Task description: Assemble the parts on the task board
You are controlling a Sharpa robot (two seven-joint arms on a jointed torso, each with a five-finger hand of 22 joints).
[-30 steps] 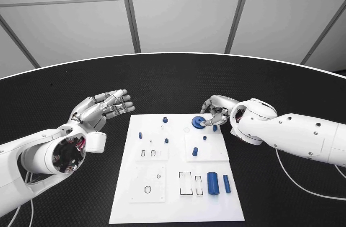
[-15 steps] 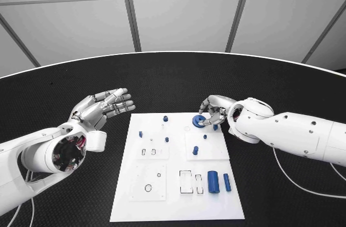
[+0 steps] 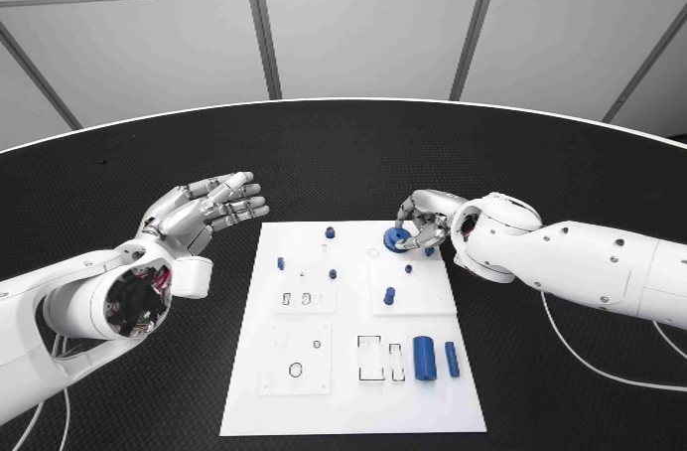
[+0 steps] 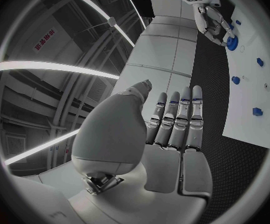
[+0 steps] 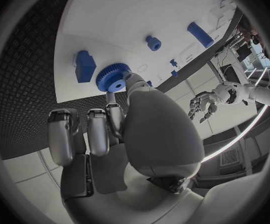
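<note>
The white task board [image 3: 343,391] lies in the middle of the black table. At its far right part my right hand [image 3: 427,218] pinches a blue gear [image 3: 397,238] between thumb and a finger. The right wrist view shows the gear [image 5: 113,78] at the fingertips, just over the board [image 5: 122,20] and beside a blue block [image 5: 84,65]. My left hand [image 3: 201,213] hovers left of the board's far corner, fingers spread and holding nothing. The left wrist view shows this hand [image 4: 172,129] flat and open, with the right hand [image 4: 212,20] on the gear [image 4: 232,43] farther off.
Small blue pegs [image 3: 330,232] [image 3: 281,264] [image 3: 389,295] stand on the board's far half. A thick blue cylinder [image 3: 424,357] and a thin one [image 3: 451,359] lie at its near right, beside outlined slots [image 3: 369,360]. A white cable [image 3: 587,367] runs over the table on the right.
The right hand's fingers have drawn in a little closer round the gear, which stays at the same spot on the board. The left hand has not moved.
</note>
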